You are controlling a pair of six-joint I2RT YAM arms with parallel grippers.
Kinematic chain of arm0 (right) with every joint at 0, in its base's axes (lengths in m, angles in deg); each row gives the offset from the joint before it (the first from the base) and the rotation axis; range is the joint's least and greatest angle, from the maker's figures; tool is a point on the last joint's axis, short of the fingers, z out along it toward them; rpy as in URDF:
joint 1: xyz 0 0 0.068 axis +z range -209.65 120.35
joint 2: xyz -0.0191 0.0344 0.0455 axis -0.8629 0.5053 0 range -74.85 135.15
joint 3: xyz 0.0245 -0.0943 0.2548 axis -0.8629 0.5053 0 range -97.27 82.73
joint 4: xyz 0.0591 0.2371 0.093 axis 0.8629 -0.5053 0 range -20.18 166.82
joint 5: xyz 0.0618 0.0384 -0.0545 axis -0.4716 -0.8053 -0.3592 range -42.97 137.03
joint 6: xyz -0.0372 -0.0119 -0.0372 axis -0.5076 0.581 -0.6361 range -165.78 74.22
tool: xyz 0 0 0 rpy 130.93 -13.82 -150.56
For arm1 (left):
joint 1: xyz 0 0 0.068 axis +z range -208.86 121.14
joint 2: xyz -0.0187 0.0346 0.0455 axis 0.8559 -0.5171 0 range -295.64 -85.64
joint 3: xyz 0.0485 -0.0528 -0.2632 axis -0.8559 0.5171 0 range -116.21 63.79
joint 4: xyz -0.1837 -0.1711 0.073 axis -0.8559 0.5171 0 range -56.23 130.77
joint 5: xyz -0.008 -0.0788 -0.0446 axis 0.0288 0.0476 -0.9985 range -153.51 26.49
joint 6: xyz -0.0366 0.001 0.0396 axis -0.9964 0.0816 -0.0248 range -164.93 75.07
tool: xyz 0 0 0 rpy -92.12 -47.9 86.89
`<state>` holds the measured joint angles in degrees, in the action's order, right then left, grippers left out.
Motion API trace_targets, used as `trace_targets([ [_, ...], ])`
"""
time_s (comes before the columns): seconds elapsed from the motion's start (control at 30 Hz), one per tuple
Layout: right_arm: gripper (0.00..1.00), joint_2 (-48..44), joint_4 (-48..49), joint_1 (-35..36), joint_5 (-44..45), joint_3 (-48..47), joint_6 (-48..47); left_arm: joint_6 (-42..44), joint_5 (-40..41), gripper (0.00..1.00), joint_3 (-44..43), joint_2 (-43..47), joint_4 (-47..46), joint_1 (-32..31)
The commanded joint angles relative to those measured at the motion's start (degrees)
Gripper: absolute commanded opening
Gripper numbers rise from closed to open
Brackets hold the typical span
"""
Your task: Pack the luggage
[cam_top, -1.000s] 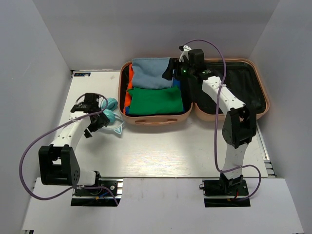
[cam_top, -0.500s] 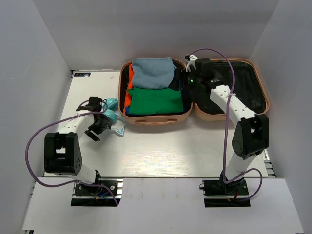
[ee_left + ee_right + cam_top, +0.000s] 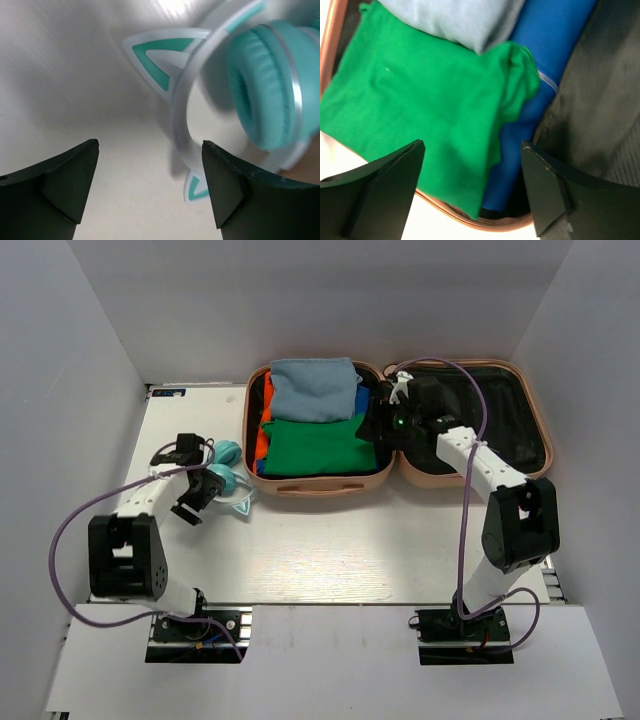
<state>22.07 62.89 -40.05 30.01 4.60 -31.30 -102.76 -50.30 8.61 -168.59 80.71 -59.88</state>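
The pale pink luggage (image 3: 325,483) lies open at the back of the table, its left half filled with a folded green cloth (image 3: 318,446), a light blue cloth (image 3: 312,390), and orange and blue ones beneath. Its right half shows black lining (image 3: 500,425). My right gripper (image 3: 378,427) is open and empty, hovering over the hinge beside the green cloth (image 3: 420,115) and the blue cloth (image 3: 540,90). My left gripper (image 3: 196,498) is open, just left of teal-and-white cat-ear headphones (image 3: 228,480), whose white band (image 3: 182,105) lies between its fingers on the table.
White walls close in the table on the left, back and right. A small label (image 3: 168,393) lies at the table's far left corner. The purple cables loop beside both arms. The luggage's near rim (image 3: 450,212) shows under my right gripper.
My right gripper has drawn back from the far end of the luggage toward its hinge near the green cloth. My left arm has moved only slightly, keeping its gripper close to the headphones.
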Motion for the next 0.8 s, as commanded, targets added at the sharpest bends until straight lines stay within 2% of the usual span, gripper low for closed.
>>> trace_targets([
  [0.0,0.84,-4.81,4.88,-0.96,-0.04,2.27,0.64,-2.72,0.50,0.93,-1.51,-3.87,-0.88,0.49],
  [0.1,0.88,-9.72,5.84,-1.05,1.19,4.99,-1.20,-2.47,-1.08,0.90,-0.99,-7.12,-2.90,0.58],
  [0.2,0.88,-14.54,6.64,-1.05,5.40,7.89,-2.61,-2.99,-1.09,0.77,-1.33,-10.63,-3.60,0.58],
  [0.3,0.89,-18.16,7.17,-1.31,8.57,10.36,-4.10,-3.35,-1.70,0.54,-3.17,-13.72,-3.79,2.14],
  [0.33,0.89,-19.91,7.08,-1.14,8.93,10.89,-4.20,-3.26,-2.05,0.37,-3.88,-14.33,-3.17,2.16],
  [0.5,0.90,-25.38,5.85,-1.23,12.53,14.05,-5.78,-4.23,4.26,0.03,-9.85,-13.47,3.42,2.69],
  [0.53,0.90,-27.21,5.93,-1.31,12.53,14.84,-5.69,-4.23,5.32,0.00,-10.30,-12.76,4.47,2.95],
  [0.77,0.90,-30.74,5.23,-1.40,14.91,16.08,-5.17,-0.54,11.12,0.00,-16.27,-1.95,4.65,4.44],
])
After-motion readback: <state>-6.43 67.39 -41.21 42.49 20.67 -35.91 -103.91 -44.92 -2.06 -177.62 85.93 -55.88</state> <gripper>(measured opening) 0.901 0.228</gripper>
